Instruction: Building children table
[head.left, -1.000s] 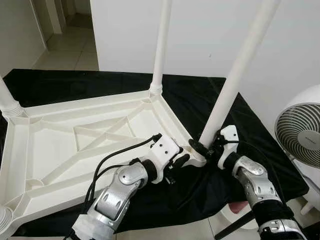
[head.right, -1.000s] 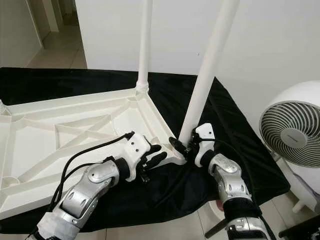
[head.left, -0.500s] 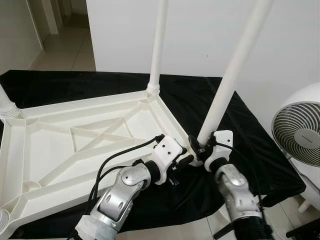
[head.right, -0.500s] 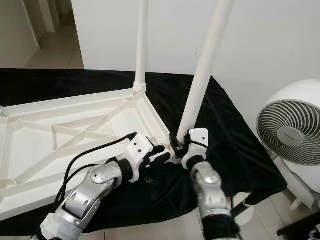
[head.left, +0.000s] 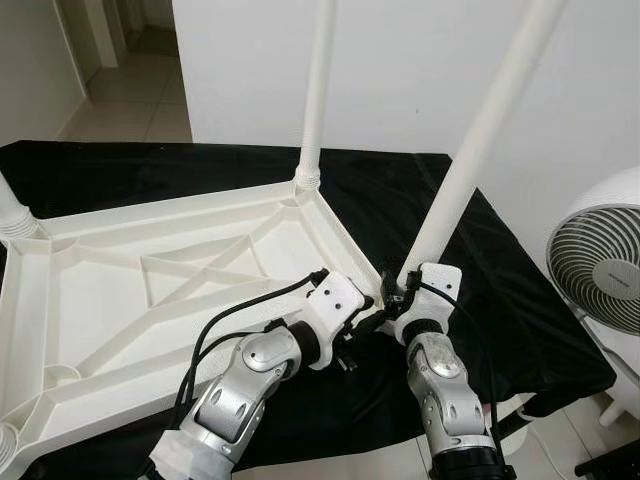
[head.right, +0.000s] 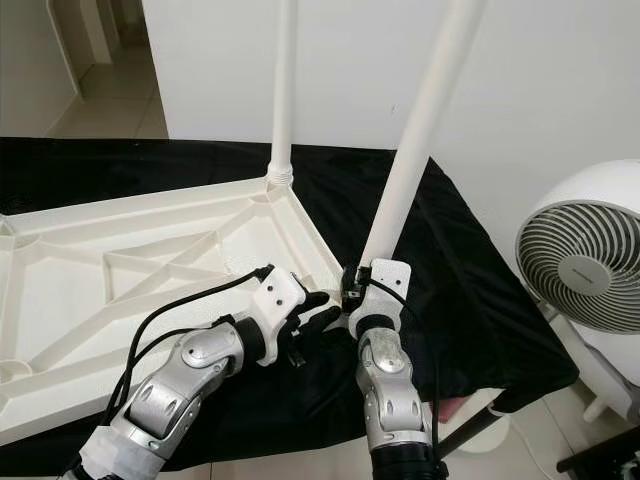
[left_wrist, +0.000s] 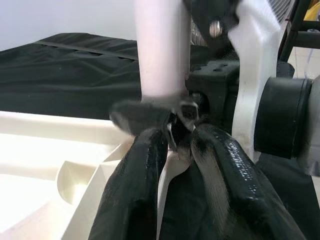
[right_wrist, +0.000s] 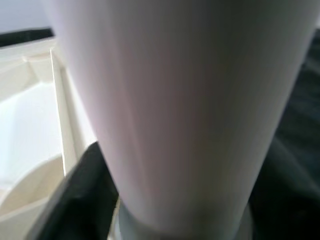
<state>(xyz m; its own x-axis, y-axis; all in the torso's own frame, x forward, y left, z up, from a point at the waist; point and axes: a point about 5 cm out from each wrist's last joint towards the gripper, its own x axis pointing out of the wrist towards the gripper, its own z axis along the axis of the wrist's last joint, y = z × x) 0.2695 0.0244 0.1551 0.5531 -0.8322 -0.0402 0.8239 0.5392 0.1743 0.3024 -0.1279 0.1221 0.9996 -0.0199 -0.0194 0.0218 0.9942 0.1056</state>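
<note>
With the leaning leg (head.left: 470, 160) gripped at its base by the right gripper (head.left: 402, 292) at the upturned tabletop's (head.left: 150, 290) near right corner, and that corner pinched by the left gripper (head.left: 368, 322), cross-threading could be caused by the tilt

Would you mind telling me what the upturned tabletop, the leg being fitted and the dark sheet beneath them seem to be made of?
The tabletop looks like moulded cream plastic, semi-matte: ribbed underside, rounded corner sockets. The leg at the near right corner seems the same plastic, a smooth tube with a soft sheen. The sheet appears to be black woven cloth, matte, judging by its folds and draped edge.
</note>
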